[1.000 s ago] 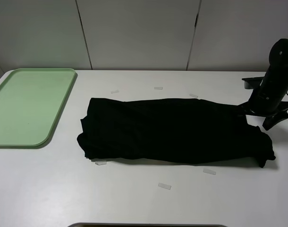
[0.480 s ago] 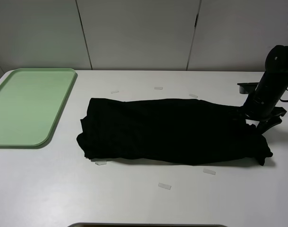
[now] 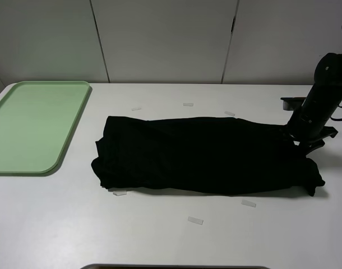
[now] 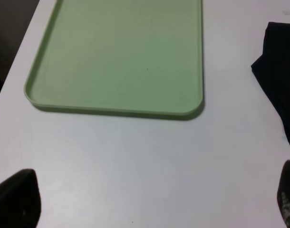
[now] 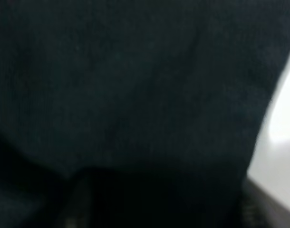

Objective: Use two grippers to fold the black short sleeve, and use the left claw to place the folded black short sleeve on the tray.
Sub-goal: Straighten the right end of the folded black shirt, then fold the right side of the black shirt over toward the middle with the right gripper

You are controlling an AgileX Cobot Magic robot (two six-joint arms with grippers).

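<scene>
Now, on the white table (image 3: 160, 241), the black shirt (image 3: 204, 154) lies as a long folded band across the middle, well apart from the green tray (image 3: 33, 126) on the left. Expect it to be light, soft and limp. It will likely sag or unfold if you lift one layer, so grip the right end through all its layers. The right gripper (image 3: 308, 140) is at that end, and its fingers are still partly apart but closing. The left gripper (image 4: 154, 202) is missing from the high view. Its wrist view shows it spread wide and empty over the table, near the tray.
</scene>
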